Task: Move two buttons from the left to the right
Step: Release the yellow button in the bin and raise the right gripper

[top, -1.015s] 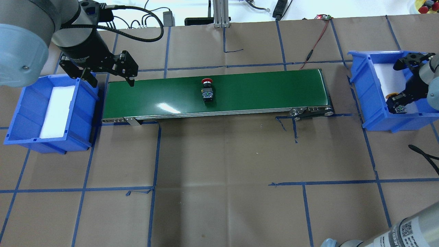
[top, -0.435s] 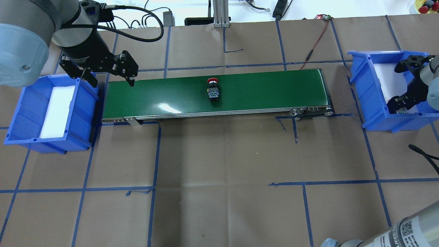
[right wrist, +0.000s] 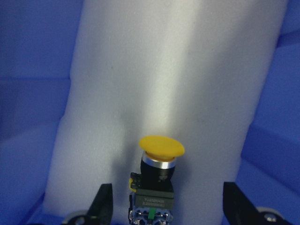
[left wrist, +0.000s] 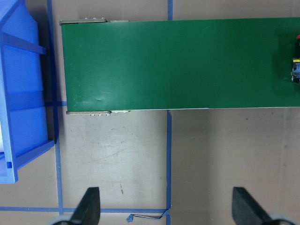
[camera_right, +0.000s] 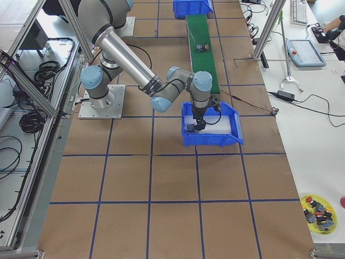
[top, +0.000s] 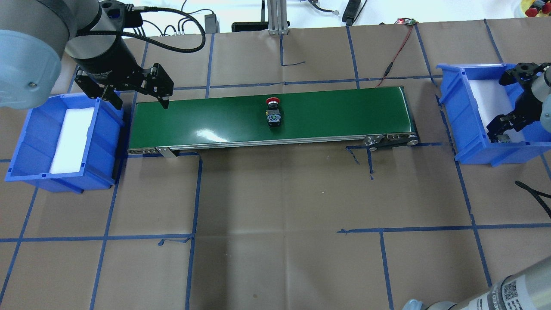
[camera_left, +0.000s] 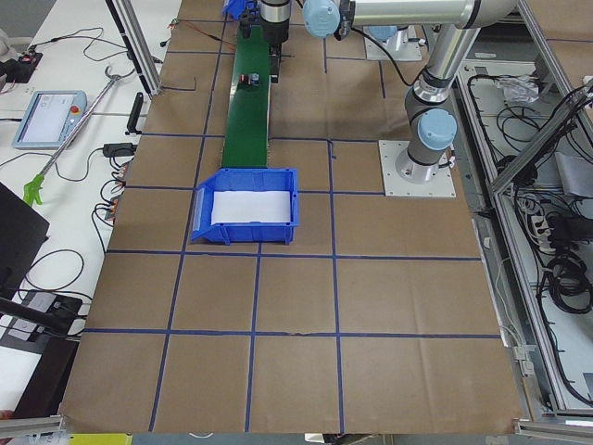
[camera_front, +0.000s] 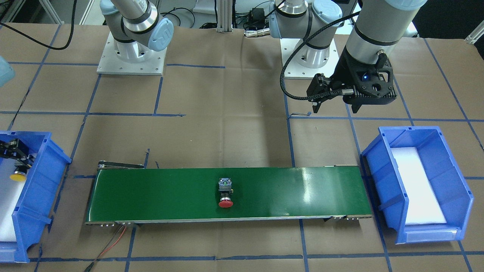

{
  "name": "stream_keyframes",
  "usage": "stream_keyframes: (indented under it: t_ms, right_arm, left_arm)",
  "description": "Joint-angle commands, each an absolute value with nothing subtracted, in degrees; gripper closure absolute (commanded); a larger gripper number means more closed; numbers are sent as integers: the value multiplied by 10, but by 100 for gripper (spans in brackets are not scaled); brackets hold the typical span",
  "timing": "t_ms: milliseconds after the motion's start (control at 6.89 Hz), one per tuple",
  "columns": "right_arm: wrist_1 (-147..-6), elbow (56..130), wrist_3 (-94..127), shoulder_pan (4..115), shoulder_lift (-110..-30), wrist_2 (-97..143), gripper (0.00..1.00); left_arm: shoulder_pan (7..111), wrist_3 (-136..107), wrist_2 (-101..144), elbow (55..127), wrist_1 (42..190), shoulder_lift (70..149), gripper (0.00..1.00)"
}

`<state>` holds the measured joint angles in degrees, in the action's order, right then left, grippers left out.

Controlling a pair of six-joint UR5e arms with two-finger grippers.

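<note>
The red mushroom-capped push button [top: 273, 113] lies crosswise at mid-length of the green conveyor belt [top: 344, 116], well left of the right claw [right wrist: 168, 204] (spread open astride the yellow-capped push button [right wrist: 159, 173] in the blue plastic bin [top: 456, 112]) and nearer the open, empty left claw [left wrist: 168, 206].

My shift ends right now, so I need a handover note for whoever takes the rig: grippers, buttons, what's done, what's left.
Left gripper: open, holding nothing, over the left end of the green conveyor belt.
Right gripper: open, down inside the right blue bin, fingers either side of the yellow button, not touching it.
Yellow button: lying on the bin's white foam.
Red button: lying about mid-belt.
Done: yellow delivered.
Left: get red into the right bin, probably with the right gripper once it lifts clear.
</note>
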<state>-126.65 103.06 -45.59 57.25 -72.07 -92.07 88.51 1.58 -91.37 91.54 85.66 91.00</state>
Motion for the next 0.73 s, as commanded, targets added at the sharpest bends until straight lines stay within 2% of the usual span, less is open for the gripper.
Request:
stream_keyframes:
  t_ms: [0, 290, 580]
  right_arm:
    - [-1204, 974, -393, 598, -764, -893, 1]
    - [-1127, 900, -295, 654, -789, -884, 0]
    - [-1020, 870, -127, 725, -797, -883, 0]
  left_arm:
    - [885, 16, -913, 916, 857, 910, 0]
    - [885, 17, -913, 916, 857, 910, 0]
    - [885, 17, -914, 917, 857, 910, 0]
